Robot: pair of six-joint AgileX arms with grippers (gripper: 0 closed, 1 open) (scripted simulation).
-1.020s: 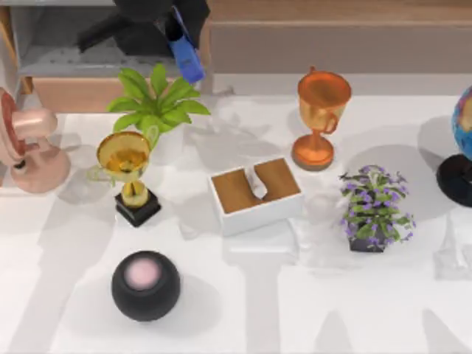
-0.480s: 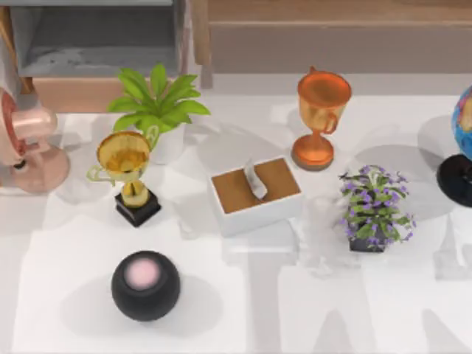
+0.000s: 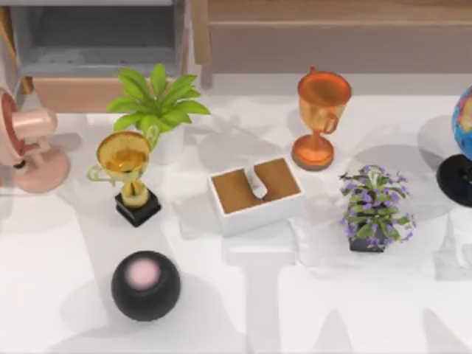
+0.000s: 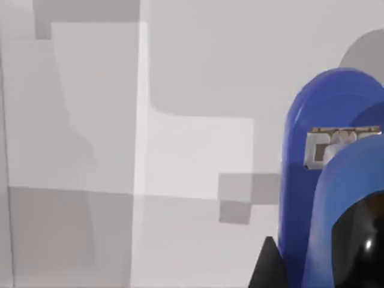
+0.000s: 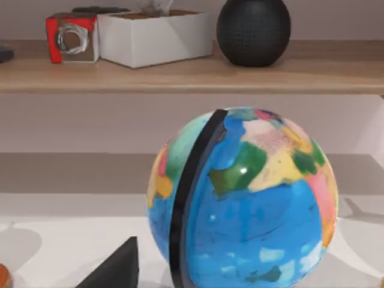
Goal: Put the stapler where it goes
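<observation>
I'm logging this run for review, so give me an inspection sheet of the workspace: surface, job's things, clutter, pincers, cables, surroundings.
Surface: white table, crossed by shadows.
Job's things: blue stapler close before the left wrist camera, over a pale grey surface; whether it is gripped cannot be told.
Clutter: black sphere with pink top, gold trophy, green plant, tissue box, orange trophy, purple flower pot, globe, pink fan.
Pincers: left's dark part beside the stapler; right's dark tip near the globe.
Cables: nothing seen.
Surroundings: grey open cabinet behind the table; wooden shelf with a red box, white box and dark sphere.
</observation>
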